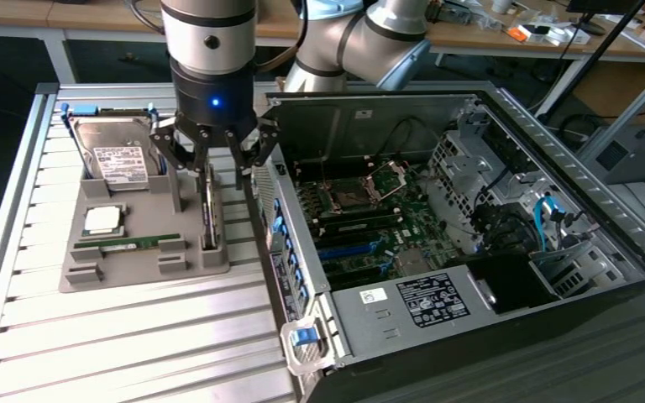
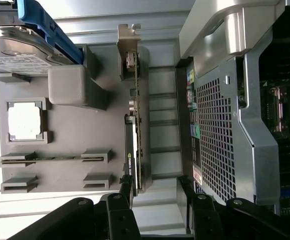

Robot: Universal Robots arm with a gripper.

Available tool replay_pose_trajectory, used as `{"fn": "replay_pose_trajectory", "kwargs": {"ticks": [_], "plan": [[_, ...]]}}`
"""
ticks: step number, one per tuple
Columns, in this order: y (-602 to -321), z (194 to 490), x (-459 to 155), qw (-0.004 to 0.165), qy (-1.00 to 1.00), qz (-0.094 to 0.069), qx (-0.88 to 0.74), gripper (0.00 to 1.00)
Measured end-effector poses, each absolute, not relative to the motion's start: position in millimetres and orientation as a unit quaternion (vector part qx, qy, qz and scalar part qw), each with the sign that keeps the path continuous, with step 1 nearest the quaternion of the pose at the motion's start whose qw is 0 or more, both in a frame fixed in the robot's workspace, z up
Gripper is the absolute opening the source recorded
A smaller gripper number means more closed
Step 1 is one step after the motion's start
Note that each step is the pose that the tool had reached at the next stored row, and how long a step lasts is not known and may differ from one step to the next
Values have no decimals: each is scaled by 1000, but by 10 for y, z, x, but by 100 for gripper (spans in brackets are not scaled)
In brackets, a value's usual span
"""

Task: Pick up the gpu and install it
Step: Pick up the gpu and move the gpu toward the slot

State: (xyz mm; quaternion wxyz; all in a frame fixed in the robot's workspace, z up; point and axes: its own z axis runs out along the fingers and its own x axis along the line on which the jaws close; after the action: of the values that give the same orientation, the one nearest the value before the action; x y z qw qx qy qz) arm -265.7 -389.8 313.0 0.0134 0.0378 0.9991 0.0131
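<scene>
Fingers (image 1: 249, 155) spread wide, gripper (image 1: 219, 175) hanging over the gpu (image 1: 208, 214). Slatted metal table (image 1: 132, 336). Grey tray (image 1: 121, 267): hard drive (image 1: 115, 155), then gpu upright on edge at the exterior view's right side. Open computer case (image 1: 446, 210) just beside. Cluttered workbench (image 1: 469, 38) behind.

i see bright, even light; glare bleaches the ribbed silver metal table (image 2: 15, 202) beside the grey plastic parts tray (image 2: 75, 140).

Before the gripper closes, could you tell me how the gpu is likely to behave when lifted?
The gpu looks like a rigid board, so it probably won't flex. Standing on its thin edge in the gray tray, it could tip if nudged sideways.
</scene>
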Motion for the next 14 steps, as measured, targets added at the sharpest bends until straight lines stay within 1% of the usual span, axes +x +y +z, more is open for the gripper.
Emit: {"fn": "replay_pose_trajectory", "kwargs": {"ticks": [14], "plan": [[-3871, 3042, -2692, 14, 999, 11, 38, 48]]}}
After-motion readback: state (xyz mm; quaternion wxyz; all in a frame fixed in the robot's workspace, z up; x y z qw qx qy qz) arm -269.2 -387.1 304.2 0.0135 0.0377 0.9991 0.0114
